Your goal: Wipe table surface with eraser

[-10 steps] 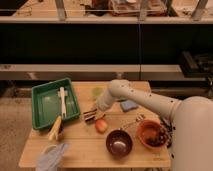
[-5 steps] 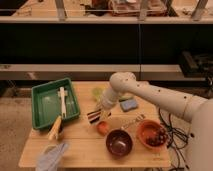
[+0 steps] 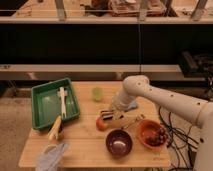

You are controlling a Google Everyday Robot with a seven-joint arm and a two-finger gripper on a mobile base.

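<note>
The light wooden table [image 3: 85, 150] fills the lower middle of the camera view. My arm reaches in from the right and bends down to the gripper [image 3: 112, 115] at the table's centre. The gripper is shut on the eraser [image 3: 105, 115], a small striped block held above the tabletop. An orange fruit [image 3: 101, 124] lies directly in front of the eraser, close to it; whether they touch I cannot tell.
A green tray [image 3: 42, 107] with a white brush [image 3: 62, 101] sits at the left. A yellow-green cup [image 3: 97, 93], a light-blue pad [image 3: 132, 105], a dark bowl [image 3: 119, 142], an orange bowl of fruit [image 3: 151, 134] and crumpled blue cloth [image 3: 51, 156] ring the gripper.
The arm has swung to the right, and the gripper with the eraser has moved a little rightward above the table beside the orange fruit.
</note>
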